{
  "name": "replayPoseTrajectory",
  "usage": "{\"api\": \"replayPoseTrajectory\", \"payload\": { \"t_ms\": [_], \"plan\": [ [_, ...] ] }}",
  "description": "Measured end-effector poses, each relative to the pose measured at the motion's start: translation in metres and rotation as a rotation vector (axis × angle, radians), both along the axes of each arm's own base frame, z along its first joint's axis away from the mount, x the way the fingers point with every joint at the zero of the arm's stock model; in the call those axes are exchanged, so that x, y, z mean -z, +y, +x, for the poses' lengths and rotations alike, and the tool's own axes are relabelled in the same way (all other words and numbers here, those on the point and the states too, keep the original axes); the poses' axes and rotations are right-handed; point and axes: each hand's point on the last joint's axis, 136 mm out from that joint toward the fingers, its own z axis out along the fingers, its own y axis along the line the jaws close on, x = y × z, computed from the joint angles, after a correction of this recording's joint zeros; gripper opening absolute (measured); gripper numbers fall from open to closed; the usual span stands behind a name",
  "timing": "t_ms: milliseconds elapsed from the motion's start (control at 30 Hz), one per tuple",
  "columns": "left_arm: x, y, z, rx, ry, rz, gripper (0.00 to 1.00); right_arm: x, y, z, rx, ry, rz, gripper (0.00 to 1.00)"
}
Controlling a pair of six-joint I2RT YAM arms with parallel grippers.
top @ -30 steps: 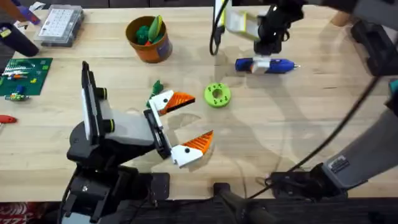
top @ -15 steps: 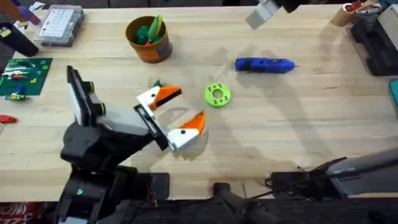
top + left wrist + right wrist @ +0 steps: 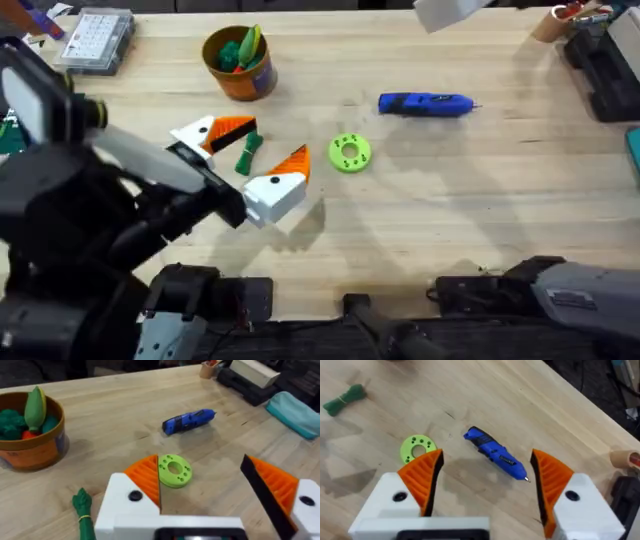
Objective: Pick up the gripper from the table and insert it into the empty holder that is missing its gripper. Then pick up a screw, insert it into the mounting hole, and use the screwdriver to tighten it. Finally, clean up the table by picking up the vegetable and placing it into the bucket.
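Observation:
The dark-green vegetable (image 3: 247, 153) lies on the table (image 3: 450, 200), outside the spread fingers of my left gripper (image 3: 279, 141), which hovers open; the left wrist view has the vegetable (image 3: 82, 510) beside one orange pad. The orange bucket (image 3: 240, 62), with toy vegetables inside, stands behind it. The blue screwdriver (image 3: 425, 104) lies alone at the far middle. My right gripper (image 3: 487, 480) is open and empty, high above the screwdriver (image 3: 495, 455); overhead it shows at the far edge (image 3: 447, 12). The loose gripper part, holder and screw are out of view.
A lime-green disc with holes (image 3: 349, 153) lies right of the left gripper. A clear parts box (image 3: 95, 40) sits at the far left. Black equipment (image 3: 600, 60) and a teal cloth (image 3: 295, 410) occupy the far right.
My left gripper has swung left and back, rising toward the camera. My right gripper has lifted away from the screwdriver toward the far edge.

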Motion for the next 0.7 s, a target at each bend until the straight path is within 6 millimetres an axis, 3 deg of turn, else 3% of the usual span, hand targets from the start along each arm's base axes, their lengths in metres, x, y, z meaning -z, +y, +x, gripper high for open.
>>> {"api": "replayPoseTrajectory", "payload": {
  "t_ms": [167, 500, 700],
  "plan": [
    [0.003, 0.000, 0.010, 0.000, 0.064, 0.027, 0.986, -0.004, -0.012, -0.028, 0.031, -0.020, 0.039, 0.997],
    [0.012, 0.004, 0.022, -0.022, 0.102, 0.056, 0.986, 0.048, -0.033, -0.076, 0.089, 0.056, 0.057, 0.997],
    [0.007, 0.006, 0.025, -0.035, 0.074, 0.063, 0.986, 0.062, -0.042, -0.097, 0.129, 0.068, 0.091, 0.997]
  ]
}}
